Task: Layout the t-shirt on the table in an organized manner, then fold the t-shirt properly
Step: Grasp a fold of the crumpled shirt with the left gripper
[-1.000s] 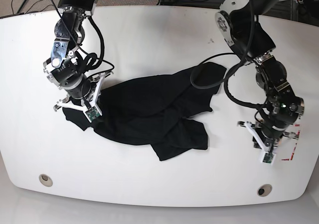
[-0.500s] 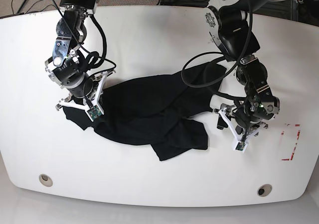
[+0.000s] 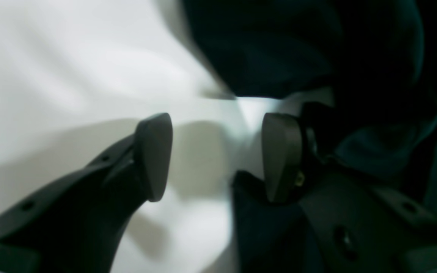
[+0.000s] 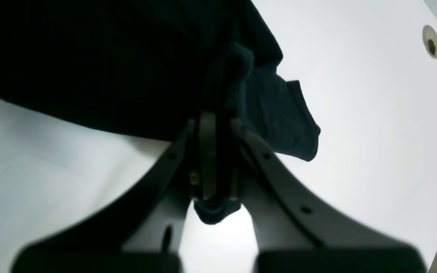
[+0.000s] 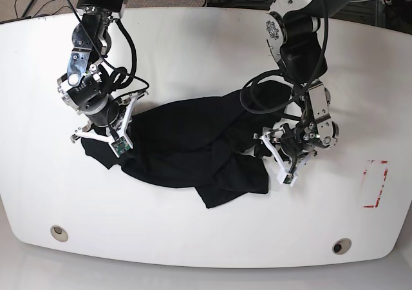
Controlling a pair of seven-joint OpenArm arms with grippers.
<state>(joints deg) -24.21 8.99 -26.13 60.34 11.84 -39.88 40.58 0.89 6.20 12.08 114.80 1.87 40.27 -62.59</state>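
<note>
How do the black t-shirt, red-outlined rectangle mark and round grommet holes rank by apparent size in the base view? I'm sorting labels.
1. Crumpled black t-shirt
2. Red-outlined rectangle mark
3. Two round grommet holes, alike in size

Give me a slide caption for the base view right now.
Right end effector clamps the crumpled black t-shirt on the white table while the open left end effector reaches its opposite edge.

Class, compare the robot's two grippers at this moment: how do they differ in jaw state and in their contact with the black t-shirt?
The right gripper is shut, pinching a fold of the black t-shirt; the left gripper is open, holding nothing. The right sits at the shirt's one end, the left beside the opposite edge. Both hang low over the white table.
</note>
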